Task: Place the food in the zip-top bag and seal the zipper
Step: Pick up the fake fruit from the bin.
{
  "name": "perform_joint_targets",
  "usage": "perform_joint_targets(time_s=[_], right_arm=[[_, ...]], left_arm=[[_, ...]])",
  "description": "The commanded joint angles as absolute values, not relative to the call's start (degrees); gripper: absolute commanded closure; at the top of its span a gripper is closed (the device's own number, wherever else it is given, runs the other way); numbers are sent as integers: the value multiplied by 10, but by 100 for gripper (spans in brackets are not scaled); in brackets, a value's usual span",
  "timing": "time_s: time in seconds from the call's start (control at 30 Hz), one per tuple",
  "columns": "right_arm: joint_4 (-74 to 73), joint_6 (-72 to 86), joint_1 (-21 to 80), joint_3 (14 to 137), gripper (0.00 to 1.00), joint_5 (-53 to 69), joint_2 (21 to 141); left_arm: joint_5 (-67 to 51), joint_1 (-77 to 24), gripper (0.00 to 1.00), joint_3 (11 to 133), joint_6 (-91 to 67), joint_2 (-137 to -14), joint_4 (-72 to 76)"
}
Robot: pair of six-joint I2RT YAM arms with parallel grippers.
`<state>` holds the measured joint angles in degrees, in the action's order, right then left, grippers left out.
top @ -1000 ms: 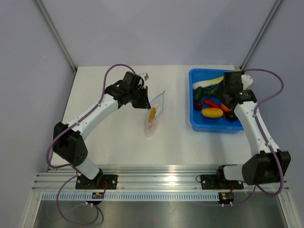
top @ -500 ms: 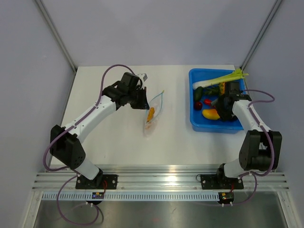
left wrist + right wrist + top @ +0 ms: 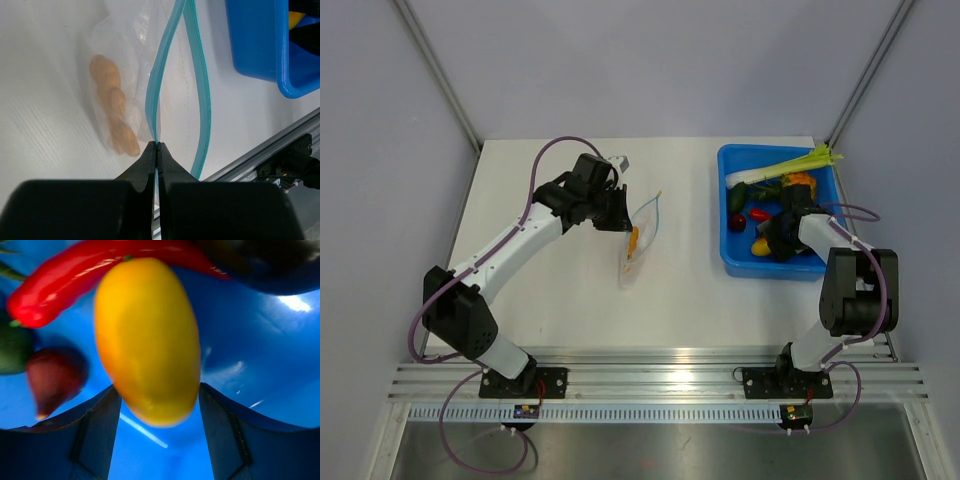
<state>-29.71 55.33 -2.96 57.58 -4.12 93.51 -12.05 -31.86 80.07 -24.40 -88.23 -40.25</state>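
Top external view: on the left, the left arm (image 3: 510, 245) rises from its base at 7 o'clock of the desk (image 3: 560, 300), leans out toward 1 o'clock and bends at the wrist, so the left pincer (image 3: 618, 220) points toward 4 o'clock at the desk's middle. Its jaws are pressed fully together on the zipper (image 3: 655, 205) of the zip-top bag (image 3: 638, 245), which hangs and trails away from it toward 5 o'clock. The left wrist view shows the pincer (image 3: 156, 150) pinching one blue-green strip of the zipper (image 3: 152, 100) while the other strip bows away, leaving the mouth gaping; a lumpy orange cluster (image 3: 114, 117) lies inside the clear bag (image 3: 125, 50), at 10 o'clock of the fingertips. Further right, at 2 o'clock of the desk, sits the blue tray (image 3: 724, 215) with a leek stalk (image 3: 785, 167) along its far side. The right arm (image 3: 850, 290) is folded steeply, its forearm reaching toward 10 o'clock and dipping into the tray. The right wrist view shows the right pincer (image 3: 159, 390) spread wide around a yellow oblong piece (image 3: 147, 340); whether the fingers (image 3: 95, 435) press it I cannot tell. A red chili (image 3: 75, 280) lies at 11 o'clock of it.
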Motion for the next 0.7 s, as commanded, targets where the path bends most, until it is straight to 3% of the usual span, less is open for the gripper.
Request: perform_joint_targets(time_s=[0.0,0.23,0.3,0.33,0.43,0.57,0.67], right_arm=[[-218,561,-31,548,31,-75,912],[-194,540,-31,557,34,-90,954],[-186,532,-31,561,41,-83,966],[-175,521,-31,558,51,-72,962],[-165,512,-31,549,65,-66,940],[-184,490,-31,548,78,-74,887],[-195,473,-31,548,82,-75,840]], left_arm=[[-114,-316,100,805,-232,-859,-392],[-113,-316,100,814,-231,-857,-401],[-112,-316,100,816,-231,-855,-403],[-109,-316,100,814,-231,-853,-403],[-105,-316,100,810,-231,-850,-405],[-107,-316,100,808,-232,-850,-405],[-109,-316,100,810,-235,-851,-400]])
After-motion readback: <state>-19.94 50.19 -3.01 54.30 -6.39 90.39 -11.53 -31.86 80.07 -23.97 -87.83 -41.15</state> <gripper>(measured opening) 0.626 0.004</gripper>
